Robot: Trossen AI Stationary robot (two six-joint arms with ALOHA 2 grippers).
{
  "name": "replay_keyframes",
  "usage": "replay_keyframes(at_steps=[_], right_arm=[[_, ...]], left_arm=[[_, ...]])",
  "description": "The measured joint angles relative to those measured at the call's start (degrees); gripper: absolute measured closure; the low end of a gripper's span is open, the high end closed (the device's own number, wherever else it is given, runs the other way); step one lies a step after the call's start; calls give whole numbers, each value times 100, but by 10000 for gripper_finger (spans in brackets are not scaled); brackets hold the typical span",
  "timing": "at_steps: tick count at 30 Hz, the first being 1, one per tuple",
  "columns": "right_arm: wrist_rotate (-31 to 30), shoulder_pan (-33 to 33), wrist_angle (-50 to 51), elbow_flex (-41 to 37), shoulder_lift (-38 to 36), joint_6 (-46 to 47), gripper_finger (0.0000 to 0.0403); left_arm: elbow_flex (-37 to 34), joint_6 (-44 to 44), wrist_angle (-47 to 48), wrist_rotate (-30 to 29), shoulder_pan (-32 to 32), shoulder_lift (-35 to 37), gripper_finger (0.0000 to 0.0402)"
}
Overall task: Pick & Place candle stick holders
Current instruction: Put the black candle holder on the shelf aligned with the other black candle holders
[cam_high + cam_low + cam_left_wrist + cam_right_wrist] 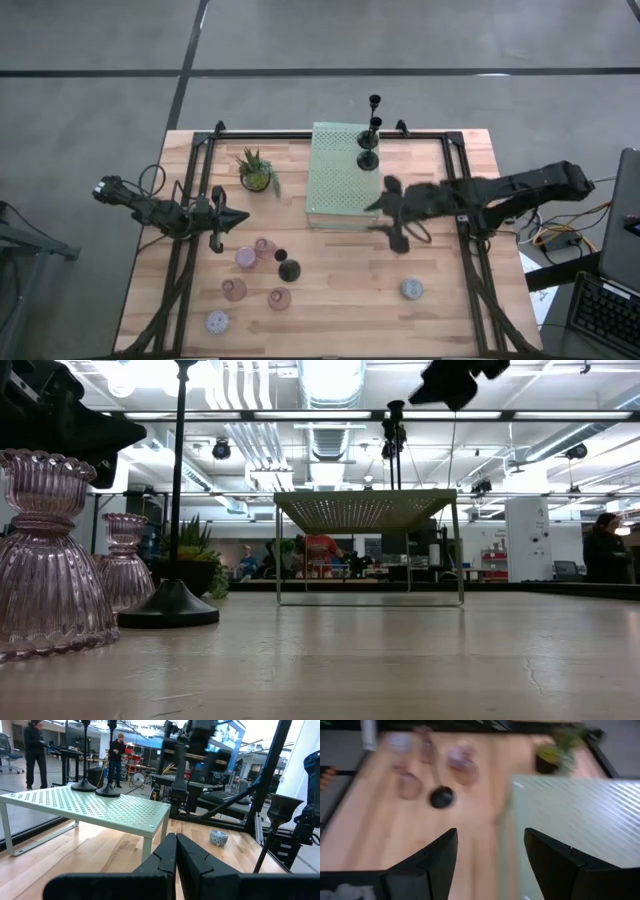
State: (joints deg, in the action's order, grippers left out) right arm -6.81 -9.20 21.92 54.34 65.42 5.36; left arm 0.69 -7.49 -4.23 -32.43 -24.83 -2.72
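Where R arm point(392, 214) hovers, perforated block point(335, 180) adjacent, plant point(257, 172) beyond.

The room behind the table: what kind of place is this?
Probably a robotics lab or workshop in an open industrial hall. Bare pipes and strip lights run overhead, workbenches with gear stand behind, and a person stands at a desk.

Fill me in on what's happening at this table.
Candle stick holders are being moved onto the pale green perforated stand. Two black holders stand at its far right corner. The right gripper hovers open and empty by the stand's near right corner. The left gripper waits shut over the table's left side. Pink holders, another black holder and pale ones remain on the table.
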Motion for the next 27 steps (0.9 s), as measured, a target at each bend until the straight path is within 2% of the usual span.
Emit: replay_keyframes(at_steps=[4,9,13,18,24,27], right_arm=[[-17,-481,-908,-156,338,5,183],[-60,-705,-2000,-179,1053,44,183],[-85,-707,-2744,-156,1757,62,182],[-83,-707,-4161,-130,2573,97,186],[-163,-660,-5469,-121,3257,165,188],[-175,-630,-5566,101,3568,181,188]], left_arm=[[0,-2,0,1,1,0,390],[0,-1,1,-1,0,0,390],[0,-1,2,-5,1,0,390],[0,-1,0,-3,0,-2,390],[0,-2,0,-4,1,-2,390],[0,0,0,-4,1,-2,390]])
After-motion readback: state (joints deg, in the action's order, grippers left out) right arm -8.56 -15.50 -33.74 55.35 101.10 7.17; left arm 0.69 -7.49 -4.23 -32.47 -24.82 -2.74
